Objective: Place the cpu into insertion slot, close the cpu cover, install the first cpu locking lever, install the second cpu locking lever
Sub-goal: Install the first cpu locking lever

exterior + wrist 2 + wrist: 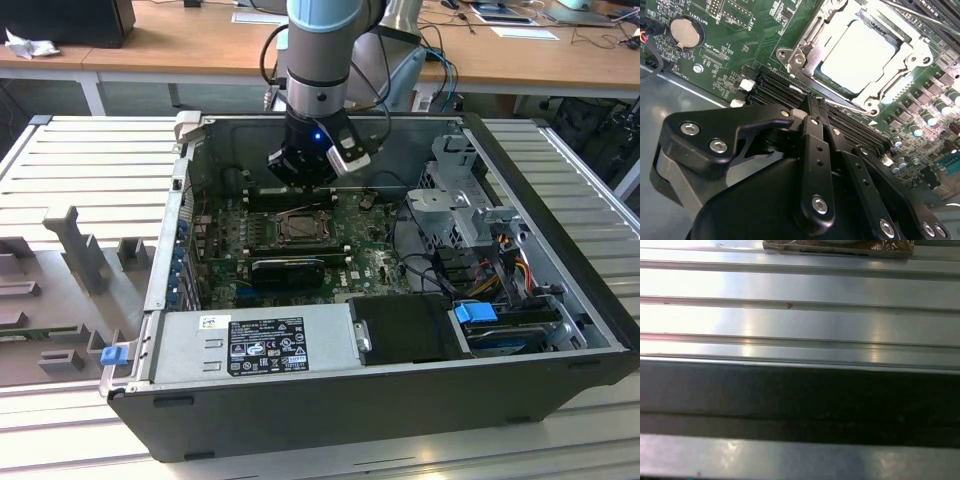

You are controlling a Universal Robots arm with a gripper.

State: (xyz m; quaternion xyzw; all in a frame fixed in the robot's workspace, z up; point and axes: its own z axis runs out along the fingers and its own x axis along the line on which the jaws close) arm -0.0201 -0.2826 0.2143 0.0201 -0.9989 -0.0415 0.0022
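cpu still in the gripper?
No: in the second wrist view the cpu lies in the insertion slot, and the gripper holds nothing.

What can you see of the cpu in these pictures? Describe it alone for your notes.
The cpu is a small flat square with a pale, silvery metal top, brightly lit in the second wrist view. It lies level in the slot on the green board, and the silvery cover frames its edges, closed down around it. The gripper is just beside the socket and does not touch it. In the exterior view it shows as a dark square.
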